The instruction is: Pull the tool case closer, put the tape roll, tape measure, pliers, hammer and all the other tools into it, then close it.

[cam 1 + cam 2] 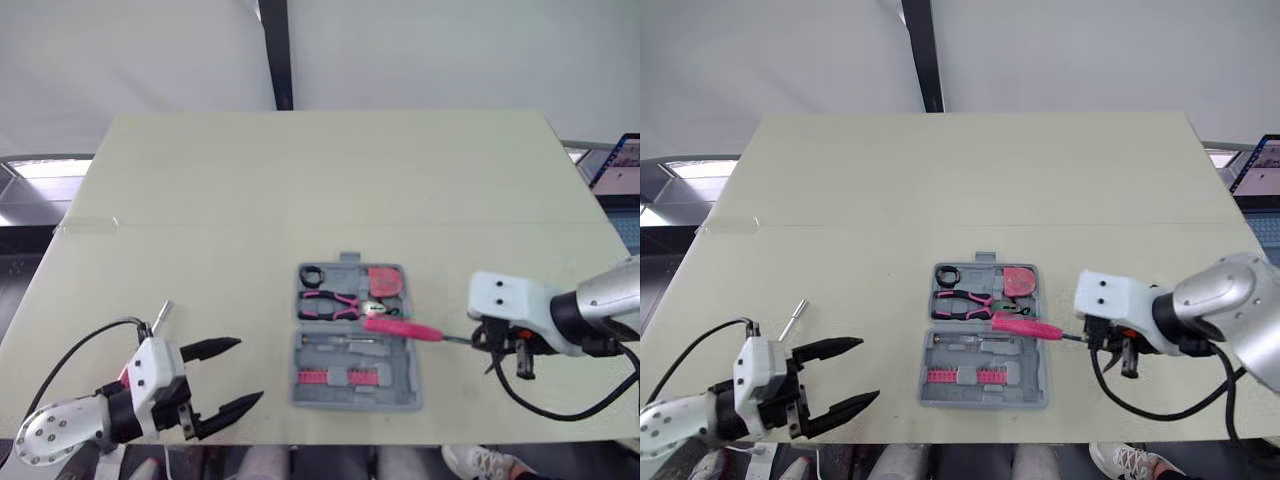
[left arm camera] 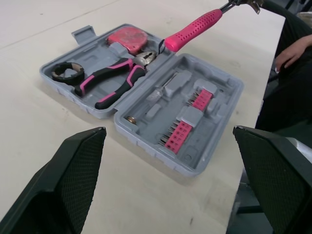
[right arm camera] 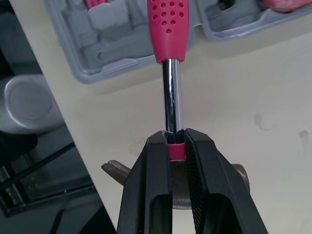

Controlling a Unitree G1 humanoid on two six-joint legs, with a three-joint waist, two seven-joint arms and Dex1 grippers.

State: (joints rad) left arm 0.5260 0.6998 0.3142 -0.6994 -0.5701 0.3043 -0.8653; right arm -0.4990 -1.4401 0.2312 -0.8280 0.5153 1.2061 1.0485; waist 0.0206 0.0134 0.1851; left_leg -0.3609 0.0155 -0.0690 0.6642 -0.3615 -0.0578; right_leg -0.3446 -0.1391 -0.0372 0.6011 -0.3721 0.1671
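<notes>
The grey tool case (image 1: 408, 390) lies open near the middle of the table's front half. In its far half sit a black tape roll (image 1: 311, 274), pink-and-black pliers (image 1: 330, 303) and a red tape measure (image 1: 385, 280); pink bits (image 1: 340, 377) fill the near half. My right gripper (image 3: 174, 139) is shut on the hammer's metal neck, just right of the case. The hammer's pink handle (image 1: 400, 327) reaches over the case's right edge, above the pliers' tip. My left gripper (image 1: 249, 370) stands open at the front left, apart from the case. A small silver tool (image 1: 160, 317) lies just beyond the gripper's body.
A laptop (image 1: 625, 160) shows past the table's right edge. A person's hand (image 2: 292, 51) rests beyond the table's edge in the left wrist view. A faint seam (image 1: 90, 225) crosses the tabletop. The far half of the table is bare.
</notes>
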